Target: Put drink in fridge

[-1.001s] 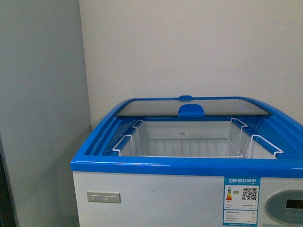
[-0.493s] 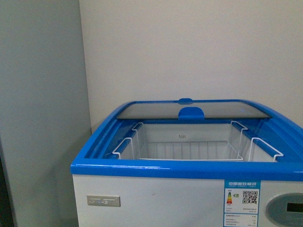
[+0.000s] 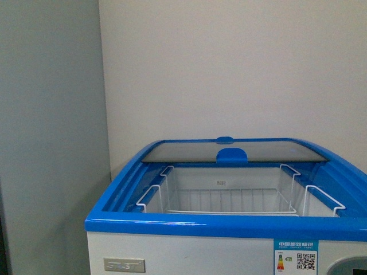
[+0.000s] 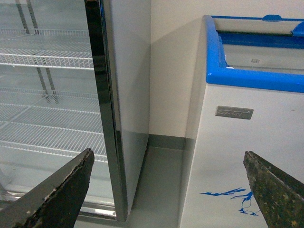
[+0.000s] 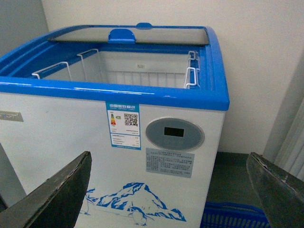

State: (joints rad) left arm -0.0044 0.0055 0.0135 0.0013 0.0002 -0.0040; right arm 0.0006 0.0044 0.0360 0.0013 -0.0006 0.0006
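Note:
The fridge [image 3: 172, 258] is a white chest freezer with a blue top rim. Its glass lid [image 3: 229, 150] is slid to the back, so the white wire baskets [image 3: 229, 197] inside show. No drink shows in any view. My left gripper [image 4: 168, 190] is open and empty, in front of the fridge's left front corner [image 4: 237, 142]. My right gripper [image 5: 168, 190] is open and empty, facing the fridge front [image 5: 71, 142] with its oval panel [image 5: 174, 134] and mountain art [image 5: 128, 202]. Neither gripper shows in the front view.
A tall grey upright glass-door fridge [image 4: 109, 95] with wire shelves [image 4: 47, 59] stands left of the chest freezer, with a narrow floor gap [image 4: 161, 185] between them. A blue basket [image 5: 232, 218] sits on the floor at the freezer's right. A wall [image 3: 229, 69] is behind.
The fridge has sunk lower in the front view, so less of its front face shows and more wall shows above it.

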